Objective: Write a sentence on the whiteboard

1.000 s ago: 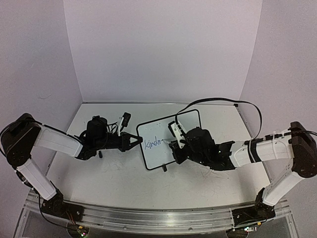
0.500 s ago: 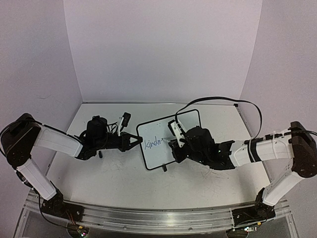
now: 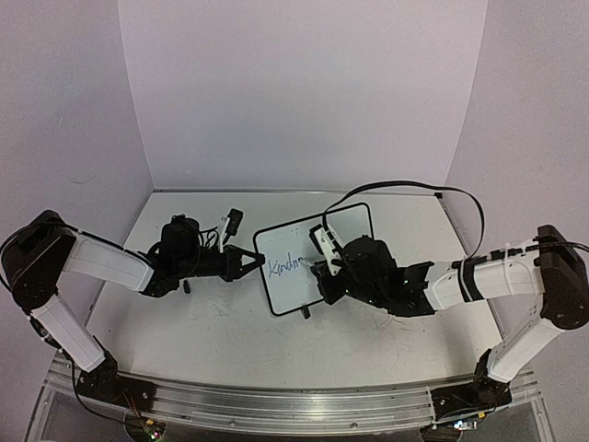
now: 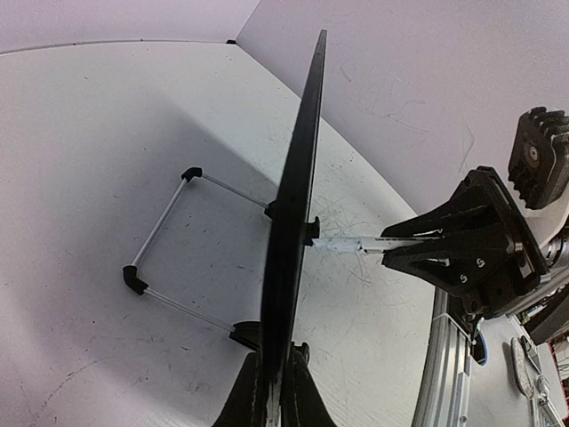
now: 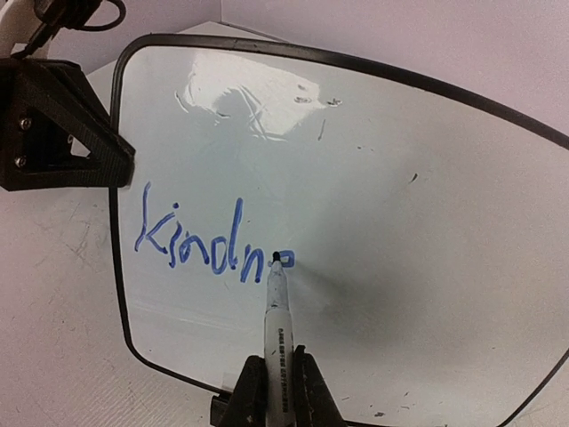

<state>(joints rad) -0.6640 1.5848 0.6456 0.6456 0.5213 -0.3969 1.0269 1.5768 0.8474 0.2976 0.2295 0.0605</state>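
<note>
Right pincer (image 5: 277, 384) gripping marker (image 5: 275, 307), tip on whiteboard (image 5: 400, 196)

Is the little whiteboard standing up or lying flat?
Standing up, leaning back a bit. The whiteboard shows edge-on, propped on its wire stand, and the left tool pinches its near edge.

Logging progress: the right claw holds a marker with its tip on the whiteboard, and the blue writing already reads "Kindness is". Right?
Not quite. In the right wrist view the blue writing reads only "Kindn" plus a barely begun letter. The right claw does hold the marker, tip on the whiteboard.
</note>
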